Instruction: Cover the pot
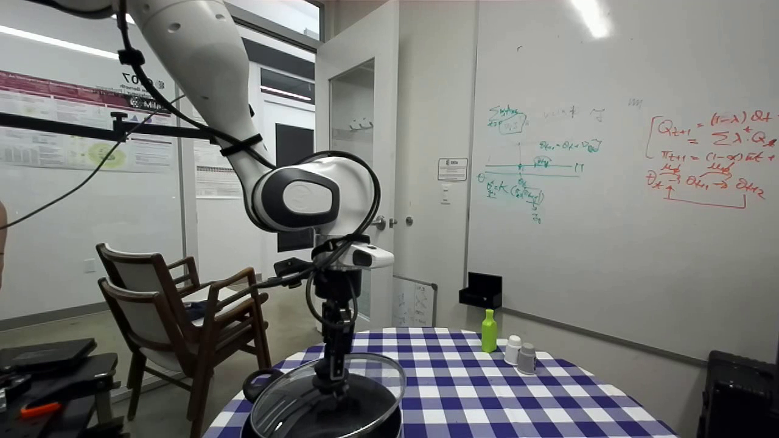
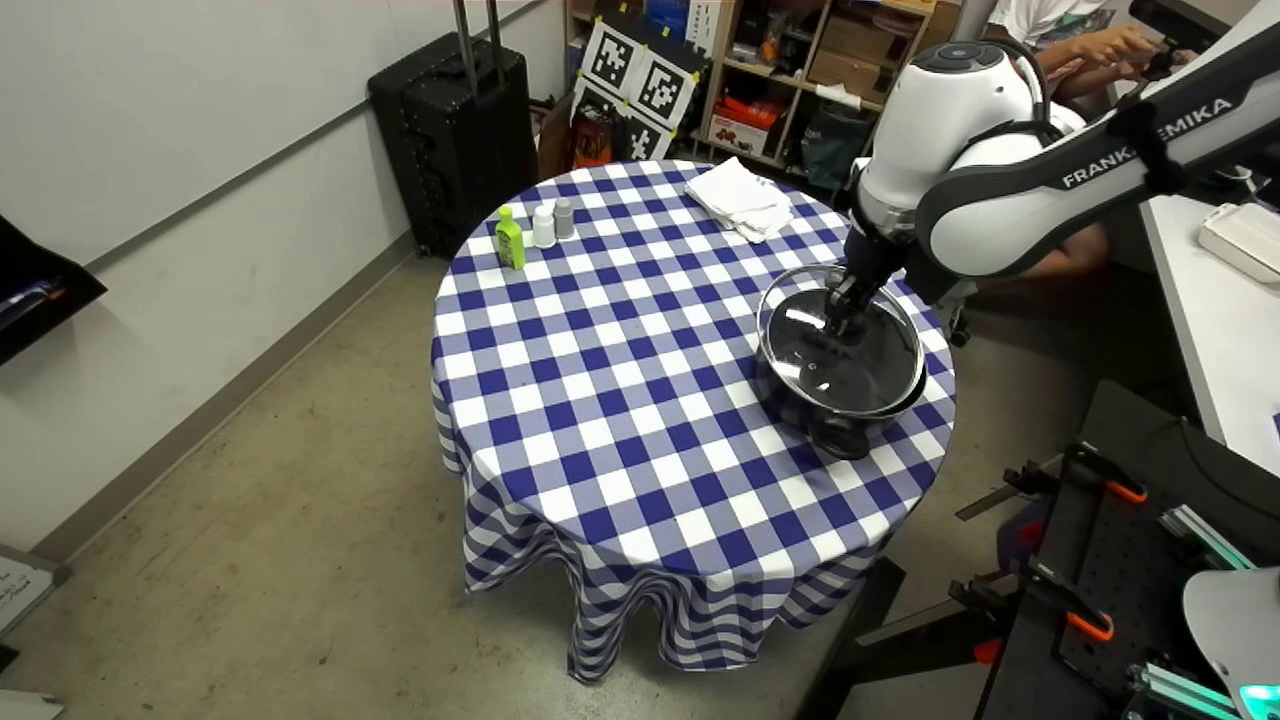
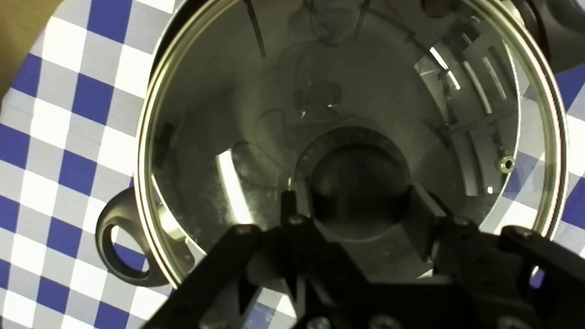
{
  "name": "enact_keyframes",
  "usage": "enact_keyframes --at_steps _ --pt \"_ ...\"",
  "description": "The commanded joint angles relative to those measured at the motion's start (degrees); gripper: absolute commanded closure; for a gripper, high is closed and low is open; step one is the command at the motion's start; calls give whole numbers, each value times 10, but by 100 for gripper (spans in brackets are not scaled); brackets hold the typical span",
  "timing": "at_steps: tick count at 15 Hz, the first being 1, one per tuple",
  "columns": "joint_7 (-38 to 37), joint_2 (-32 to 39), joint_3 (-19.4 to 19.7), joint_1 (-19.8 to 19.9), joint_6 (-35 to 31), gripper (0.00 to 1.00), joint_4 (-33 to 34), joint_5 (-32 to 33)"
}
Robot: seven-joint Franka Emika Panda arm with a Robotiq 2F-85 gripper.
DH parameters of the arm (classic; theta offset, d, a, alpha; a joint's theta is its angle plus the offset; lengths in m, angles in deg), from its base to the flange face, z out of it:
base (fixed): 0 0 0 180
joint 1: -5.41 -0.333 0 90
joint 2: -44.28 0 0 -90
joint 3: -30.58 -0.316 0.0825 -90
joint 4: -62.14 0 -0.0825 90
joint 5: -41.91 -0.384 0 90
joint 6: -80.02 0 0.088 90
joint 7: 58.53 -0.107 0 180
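The pot [image 1: 395,426] is wide, round and black. It stands on the checkered table near its edge, and its wall shows in an exterior view [image 2: 785,405]. The round glass lid [image 1: 378,368] with a metal rim is over the pot, off-centre and tilted; it shows also in an exterior view [image 2: 880,360] and in the wrist view [image 3: 205,105]. Cloth shows through the lid's right part in the wrist view. My gripper [image 3: 358,196] points down, with its fingers against both sides of the dark knob [image 3: 361,164]. It shows also in both exterior views [image 1: 331,383] [image 2: 840,315].
A pot handle [image 3: 123,242] sticks out past the lid in the wrist view; a handle shows in an exterior view [image 2: 840,440]. A green bottle [image 2: 510,240], a white shaker [image 2: 543,227], a grey shaker [image 2: 564,219] and a folded white cloth [image 2: 742,200] are on the table [image 2: 600,400].
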Motion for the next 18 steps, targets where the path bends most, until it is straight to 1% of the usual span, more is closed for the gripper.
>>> enact_keyframes --at_steps 1,8,18 --pt "12 -5 0 7 22 75 10 -14" --pt "11 -4 7 20 40 75 2 -15" --pt "17 8 -9 24 49 75 15 -40"
